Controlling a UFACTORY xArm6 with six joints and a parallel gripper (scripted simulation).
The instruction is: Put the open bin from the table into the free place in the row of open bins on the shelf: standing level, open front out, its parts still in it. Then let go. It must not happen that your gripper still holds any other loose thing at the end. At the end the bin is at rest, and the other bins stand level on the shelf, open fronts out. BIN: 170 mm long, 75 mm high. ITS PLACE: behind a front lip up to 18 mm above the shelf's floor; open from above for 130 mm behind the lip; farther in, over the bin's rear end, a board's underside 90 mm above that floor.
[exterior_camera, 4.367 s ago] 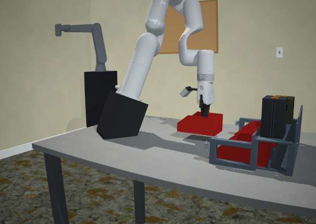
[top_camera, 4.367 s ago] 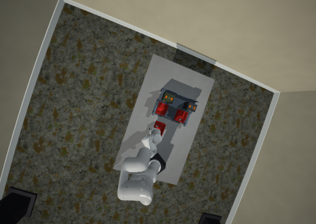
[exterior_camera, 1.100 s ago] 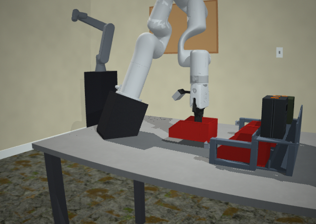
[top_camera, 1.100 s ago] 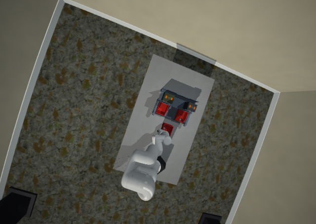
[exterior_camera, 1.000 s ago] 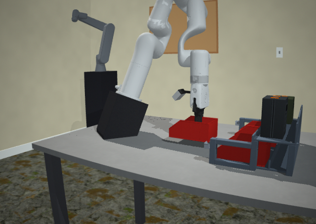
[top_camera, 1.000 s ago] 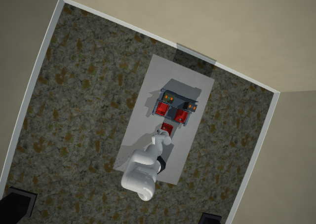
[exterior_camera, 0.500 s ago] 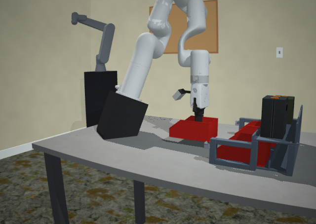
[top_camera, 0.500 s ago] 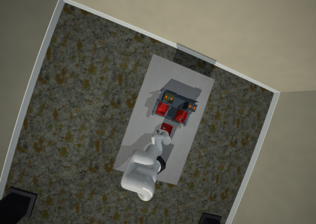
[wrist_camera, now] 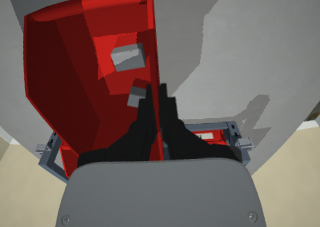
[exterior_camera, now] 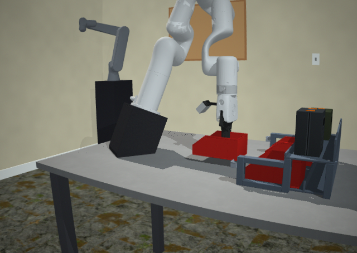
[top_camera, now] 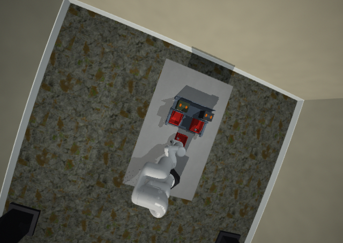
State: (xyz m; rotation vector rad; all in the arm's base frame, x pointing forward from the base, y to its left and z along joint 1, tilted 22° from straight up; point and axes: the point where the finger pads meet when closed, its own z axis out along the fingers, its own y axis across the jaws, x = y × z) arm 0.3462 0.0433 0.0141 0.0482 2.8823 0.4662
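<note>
The pincer (wrist_camera: 159,99) pinches one thin side wall of the red plastic open bin (exterior_camera: 220,146), hanging just above the grey desk (exterior_camera: 161,184). Held off-centre, it may tilt, spilling the small grey parts (wrist_camera: 127,57).

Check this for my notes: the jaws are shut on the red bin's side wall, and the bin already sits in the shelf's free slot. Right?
Partly wrong. The gripper is shut on the red bin's side wall, but the bin is not in the shelf yet. The exterior view shows it in front of the shelf, over the table; whether it is lifted clear is hard to tell.
</note>
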